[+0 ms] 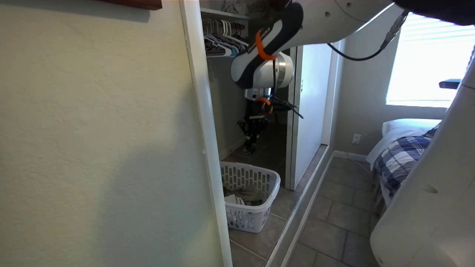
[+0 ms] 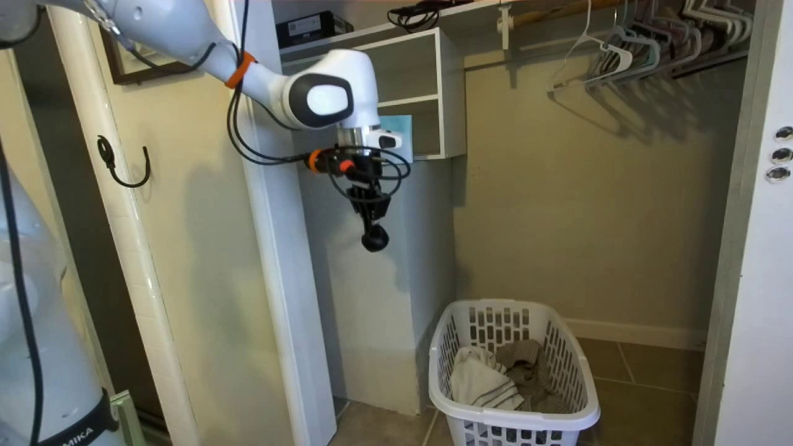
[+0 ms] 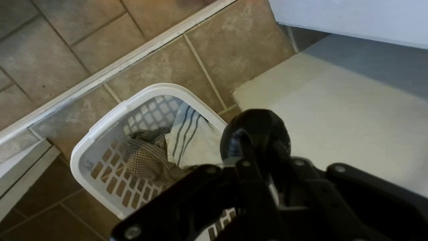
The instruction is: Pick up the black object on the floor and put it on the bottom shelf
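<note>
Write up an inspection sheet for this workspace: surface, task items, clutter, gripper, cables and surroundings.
Surface: tiled floor, with the laundry basket standing on it.
Task items: black object held above the floor; white shelf unit, likely the destination, its lower compartment partly hidden in an exterior view.
Clutter: striped cloth and checked cloth inside the laundry basket; hangers higher up.
Gripper: closed on the black object, pointing down.
Cables: black cables run along the arm and loop around the upper end of the gripper.
Surroundings: white closet door, plaid bedcover, bright window; people: nothing seen.
</note>
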Available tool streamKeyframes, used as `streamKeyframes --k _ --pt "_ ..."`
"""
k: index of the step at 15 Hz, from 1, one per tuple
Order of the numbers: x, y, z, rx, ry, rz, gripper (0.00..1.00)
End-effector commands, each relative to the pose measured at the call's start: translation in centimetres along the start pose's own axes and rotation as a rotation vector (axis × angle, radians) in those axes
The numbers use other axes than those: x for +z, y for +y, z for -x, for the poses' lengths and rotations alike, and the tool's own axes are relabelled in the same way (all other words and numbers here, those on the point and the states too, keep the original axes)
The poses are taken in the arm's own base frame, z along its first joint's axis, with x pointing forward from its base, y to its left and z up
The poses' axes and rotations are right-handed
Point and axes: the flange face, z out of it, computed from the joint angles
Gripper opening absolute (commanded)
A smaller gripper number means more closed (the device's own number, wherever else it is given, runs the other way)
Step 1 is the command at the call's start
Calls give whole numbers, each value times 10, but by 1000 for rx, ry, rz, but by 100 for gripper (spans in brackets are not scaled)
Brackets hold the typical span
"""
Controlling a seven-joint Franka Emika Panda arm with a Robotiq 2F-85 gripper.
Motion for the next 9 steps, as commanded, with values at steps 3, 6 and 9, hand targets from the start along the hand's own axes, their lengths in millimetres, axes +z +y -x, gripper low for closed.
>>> streamKeyframes --k 3,6,9 --pt "-24 -8 7 -13 16 -9 17" --pt "-17 -7 6 -11 3 -8 17" --pt "-21 -7 -1 -40 14 1 4"
